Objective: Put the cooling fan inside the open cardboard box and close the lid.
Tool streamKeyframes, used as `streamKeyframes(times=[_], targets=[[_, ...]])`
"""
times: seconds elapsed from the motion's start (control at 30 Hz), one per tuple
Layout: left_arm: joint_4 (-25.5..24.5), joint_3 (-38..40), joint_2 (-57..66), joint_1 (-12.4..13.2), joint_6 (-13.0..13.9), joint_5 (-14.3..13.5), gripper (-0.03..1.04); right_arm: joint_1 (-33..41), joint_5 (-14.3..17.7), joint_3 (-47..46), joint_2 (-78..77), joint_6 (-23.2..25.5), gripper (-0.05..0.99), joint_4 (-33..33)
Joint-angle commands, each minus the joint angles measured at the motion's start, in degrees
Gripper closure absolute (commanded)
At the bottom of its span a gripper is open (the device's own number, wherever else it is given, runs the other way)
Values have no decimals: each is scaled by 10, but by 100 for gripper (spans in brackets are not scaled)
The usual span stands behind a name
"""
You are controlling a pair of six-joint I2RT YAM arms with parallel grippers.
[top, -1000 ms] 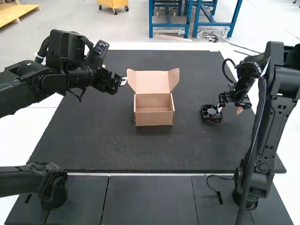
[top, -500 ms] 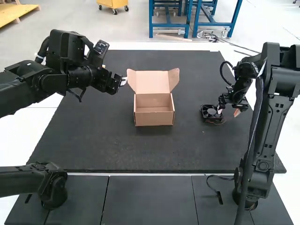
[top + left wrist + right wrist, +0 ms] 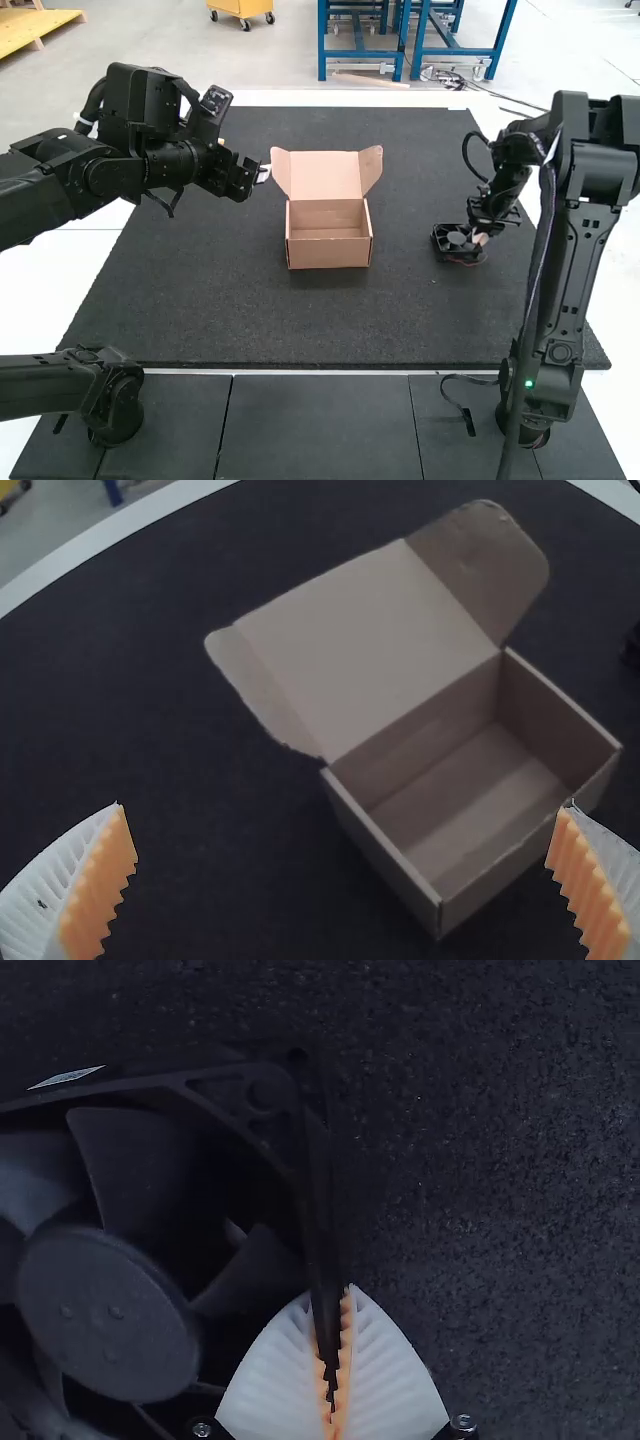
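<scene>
The open cardboard box [image 3: 328, 233] stands mid-mat with its lid flap upright at the back; the left wrist view looks into the box [image 3: 470, 800], which is bare inside. My left gripper [image 3: 258, 172] hovers just left of the lid, open, its orange-padded fingers [image 3: 95, 880] spread wide with nothing between them. The black cooling fan [image 3: 455, 243] lies on the mat to the right of the box. My right gripper [image 3: 479, 236] is down at the fan's right edge. In the right wrist view the gripper [image 3: 330, 1360] is shut on the thin frame edge of the fan [image 3: 110, 1300].
The black mat [image 3: 200, 300] covers most of the table, with white table surface showing at the left and right. A cable loops from the right arm [image 3: 560, 200] above the fan.
My right gripper came down and leftward onto the fan's right edge and shut on its frame. The left arm and the box have stayed put.
</scene>
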Motion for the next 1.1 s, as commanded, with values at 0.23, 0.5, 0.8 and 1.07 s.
streamKeyframes(times=[0.23,0.5,0.8,1.07], targets=[[11,20,1,0,4,-10,4,5,-47,51,-70,58,95,-67],[-18,17,-5,-3,5,-14,4,6,-72,-4,-191,71,95,-99],[-53,8,-45,-1,5,-19,4,8,-84,-103,-333,82,95,-113],[-82,3,-78,-1,4,-17,4,62,-94,-137,-413,134,95,-112]])
